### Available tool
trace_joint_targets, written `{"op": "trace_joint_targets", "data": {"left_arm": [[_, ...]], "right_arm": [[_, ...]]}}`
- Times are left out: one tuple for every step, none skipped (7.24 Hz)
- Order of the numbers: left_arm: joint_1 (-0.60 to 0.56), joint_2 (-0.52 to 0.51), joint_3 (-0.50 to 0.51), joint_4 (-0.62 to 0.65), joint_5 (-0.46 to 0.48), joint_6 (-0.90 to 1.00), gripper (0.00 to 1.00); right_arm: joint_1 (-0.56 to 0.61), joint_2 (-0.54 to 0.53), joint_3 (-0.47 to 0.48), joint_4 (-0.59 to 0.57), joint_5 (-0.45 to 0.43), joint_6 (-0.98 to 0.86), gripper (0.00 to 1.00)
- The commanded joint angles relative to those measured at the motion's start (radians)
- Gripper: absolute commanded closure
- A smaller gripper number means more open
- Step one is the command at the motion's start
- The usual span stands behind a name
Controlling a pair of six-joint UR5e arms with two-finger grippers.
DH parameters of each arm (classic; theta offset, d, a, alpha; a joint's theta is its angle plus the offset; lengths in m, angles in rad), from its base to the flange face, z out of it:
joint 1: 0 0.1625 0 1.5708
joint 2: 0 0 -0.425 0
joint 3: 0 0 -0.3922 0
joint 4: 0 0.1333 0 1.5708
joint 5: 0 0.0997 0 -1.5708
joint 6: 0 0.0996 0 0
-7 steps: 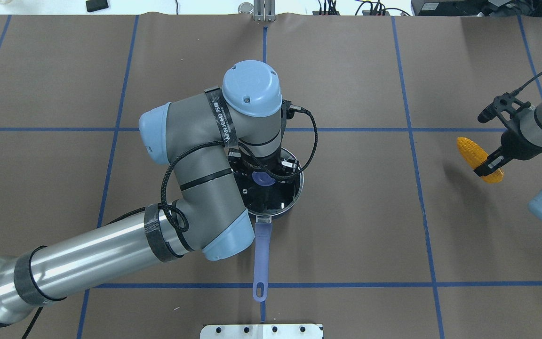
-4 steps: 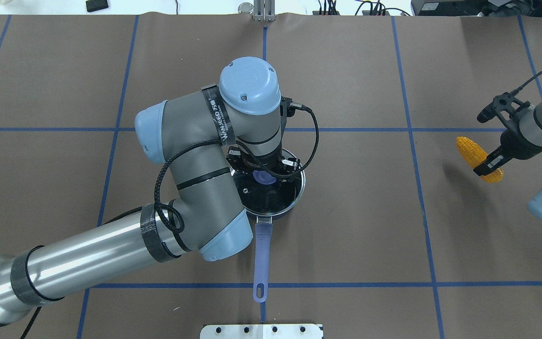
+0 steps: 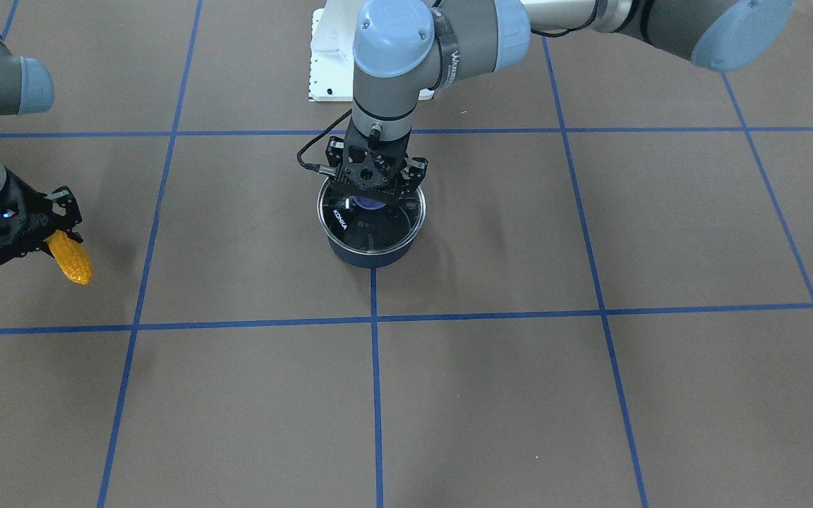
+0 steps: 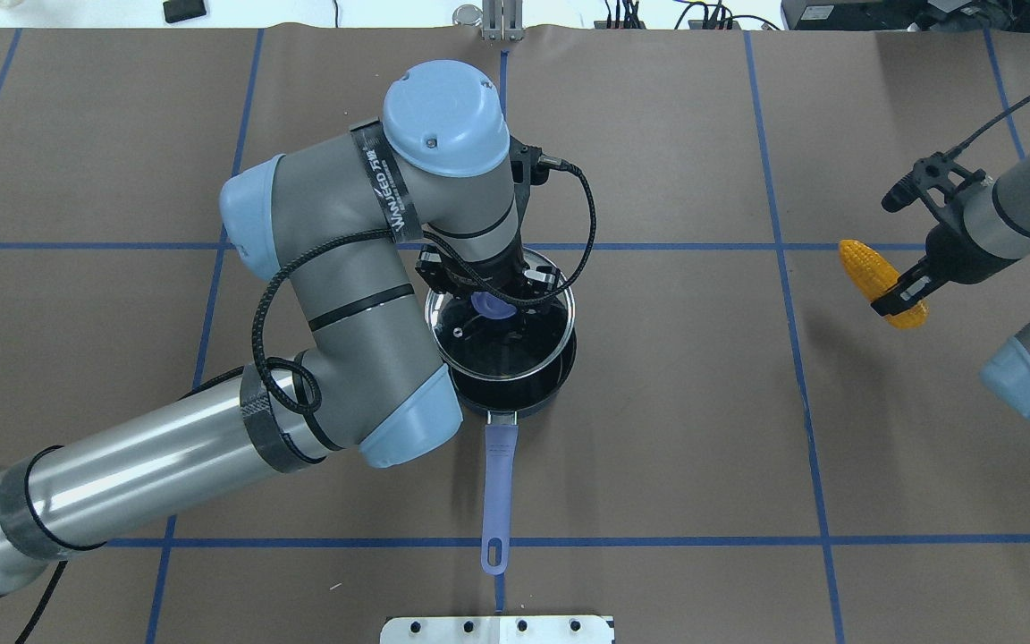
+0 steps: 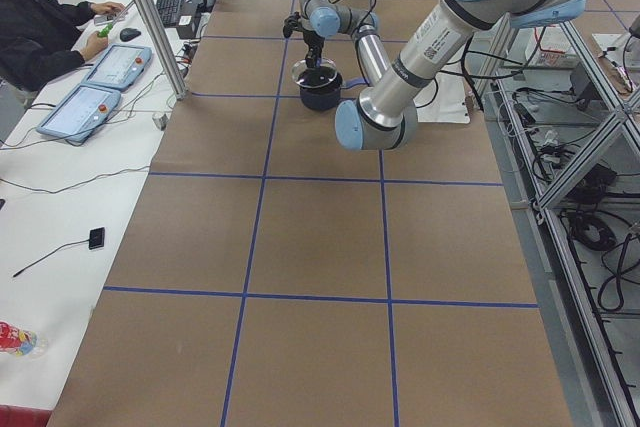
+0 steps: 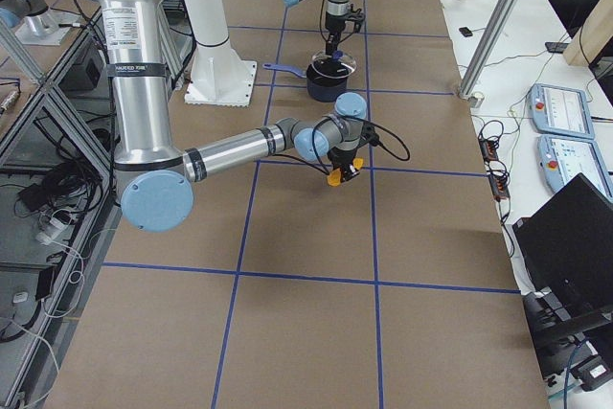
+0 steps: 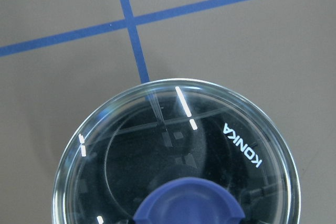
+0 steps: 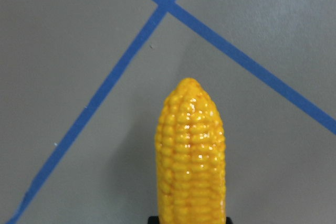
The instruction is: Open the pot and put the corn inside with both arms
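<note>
Left gripper (image 4: 494, 302) is clamping blue knob (image 7: 189, 203), holding lid (image 4: 502, 353) just above pot (image 4: 537, 394) at table centre; right gripper (image 4: 901, 292) is gripping corn (image 4: 868, 268) aloft, well apart; judgement: keep lid level, clear rim fully before swinging aside.

Brown table mat (image 4: 658, 447) (blue tape grid (image 4: 780, 246)) beside a white desk (image 5: 50, 247).

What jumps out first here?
Centre of the table: the left tool grips the glass lid by its blue knob, just above the navy pot. At the robot's right edge, the right tool holds the yellow corn clear of the table.
</note>
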Motion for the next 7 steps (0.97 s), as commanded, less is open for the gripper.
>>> {"op": "trace_joint_targets", "data": {"left_arm": [[-0.059,0.064,-0.063,0.001,-0.04,0.07,0.48],[-0.098,0.088,-0.071,0.0,-0.075,0.101,0.48],[-0.116,0.113,-0.088,0.001,-0.079,0.124,0.48],[-0.138,0.162,-0.123,0.001,-0.08,0.153,0.48],[-0.167,0.202,-0.143,0.001,-0.09,0.216,0.48],[-0.191,0.231,-0.148,0.0,-0.108,0.265,0.48],[-0.215,0.266,-0.161,-0.011,-0.11,0.311,0.48]], "right_arm": [[-0.038,0.127,0.078,-0.166,0.001,0.011,0.62],[-0.077,0.199,0.092,-0.232,-0.002,0.049,0.62],[-0.136,0.256,0.091,-0.237,-0.01,0.145,0.62],[-0.204,0.318,0.089,-0.237,-0.024,0.252,0.62],[-0.262,0.373,0.086,-0.237,-0.069,0.348,0.62],[-0.325,0.425,0.082,-0.239,-0.114,0.432,0.62],[-0.359,0.473,0.078,-0.239,-0.137,0.486,0.62]]}}
